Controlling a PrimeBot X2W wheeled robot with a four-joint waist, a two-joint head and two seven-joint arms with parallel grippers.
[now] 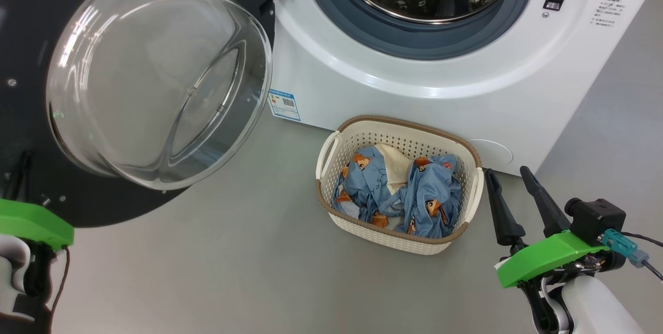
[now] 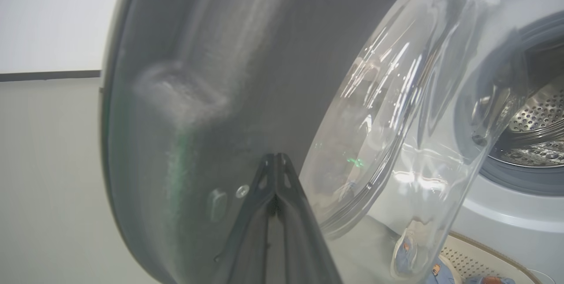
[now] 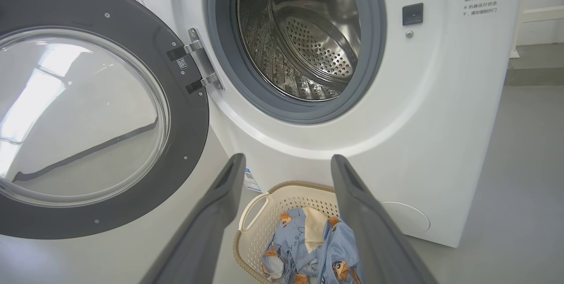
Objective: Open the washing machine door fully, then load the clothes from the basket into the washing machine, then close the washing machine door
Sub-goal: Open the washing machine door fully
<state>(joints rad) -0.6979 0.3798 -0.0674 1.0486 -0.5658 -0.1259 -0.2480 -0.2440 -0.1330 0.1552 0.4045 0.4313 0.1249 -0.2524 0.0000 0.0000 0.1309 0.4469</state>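
Pinched together, the left end effector points at the rim of the open washing machine door; the right end effector gapes empty beside the basket of clothes on the floor.

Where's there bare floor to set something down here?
Free: the grey floor left of the basket, bordered by the open washing machine door above, and the strip in front of the basket. Tight: between basket and washing machine, and at the basket's right, where the open right tool hovers.

left pincer: closed tight, tips together | right pincer: spread wide, holding nothing
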